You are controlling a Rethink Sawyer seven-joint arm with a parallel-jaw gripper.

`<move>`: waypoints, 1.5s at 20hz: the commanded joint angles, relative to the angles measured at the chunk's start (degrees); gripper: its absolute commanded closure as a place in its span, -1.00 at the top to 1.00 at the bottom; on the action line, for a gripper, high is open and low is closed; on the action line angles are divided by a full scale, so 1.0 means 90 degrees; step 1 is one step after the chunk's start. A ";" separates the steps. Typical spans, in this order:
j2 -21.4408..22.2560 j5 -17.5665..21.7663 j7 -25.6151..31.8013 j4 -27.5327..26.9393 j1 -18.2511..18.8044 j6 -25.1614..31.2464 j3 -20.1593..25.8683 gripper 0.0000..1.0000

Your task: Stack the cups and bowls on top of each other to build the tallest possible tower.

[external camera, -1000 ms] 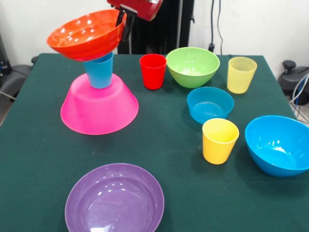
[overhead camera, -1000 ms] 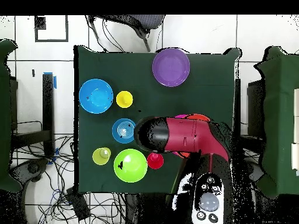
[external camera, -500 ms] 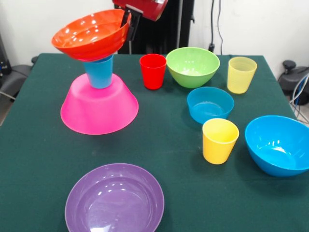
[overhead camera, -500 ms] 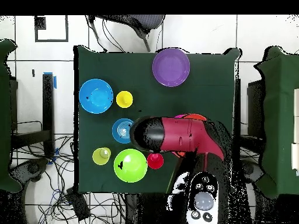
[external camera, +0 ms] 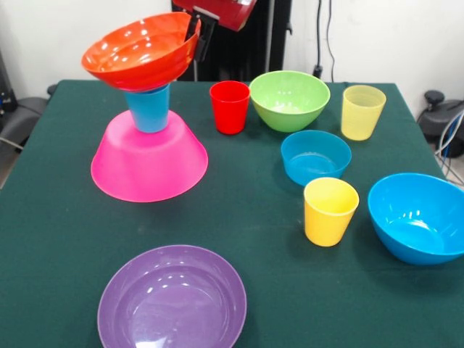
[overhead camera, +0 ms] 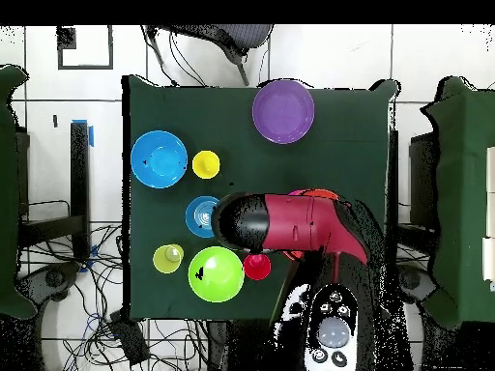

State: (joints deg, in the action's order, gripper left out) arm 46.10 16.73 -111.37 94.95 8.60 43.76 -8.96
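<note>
No brand, label or writing can be read on any of the items.

The red arm (external camera: 221,11) is seen entering from the top edge in the front view, and its gripper (external camera: 197,35) is placed at the right rim of the orange bowl (external camera: 140,51). One dark finger (external camera: 205,40) is seen outside the rim and another inside it, so the rim is pinched between them. In the overhead view the tower is largely hidden under the red and black arm (overhead camera: 290,224).

The tower is found on the left of the front view: the pink bowl (external camera: 148,159) is turned upside down on the table (external camera: 254,217), the blue cup (external camera: 150,109) is stood upright on its base, and the orange bowl is set on the cup, mouth up and tilted.

The red cup (external camera: 230,106) and green bowl (external camera: 289,99) are placed side by side at the far edge, with the pale cup (external camera: 362,112) beyond them to the right. The small blue bowl (external camera: 315,156) is set just behind the yellow cup (external camera: 330,211); the larger blue bowl (external camera: 420,216) is at the right edge and the purple bowl (external camera: 172,298) nearest the camera.

The table is covered in dark green cloth. A white wall, cables (external camera: 453,123) and a tiled floor (overhead camera: 58,116) are seen around it.
</note>
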 commanded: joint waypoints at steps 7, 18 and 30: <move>-0.0456 0.0319 0.0087 -0.0405 -0.0167 0.1174 0.0336 -1.00; -0.0450 0.0552 0.0055 -0.0541 -0.0226 0.0958 0.0301 -1.00; -0.0418 0.0720 0.0105 -0.0428 -0.0278 0.0683 0.0199 -1.00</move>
State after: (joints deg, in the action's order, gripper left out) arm 46.10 17.86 -111.37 91.86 7.11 50.17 -9.57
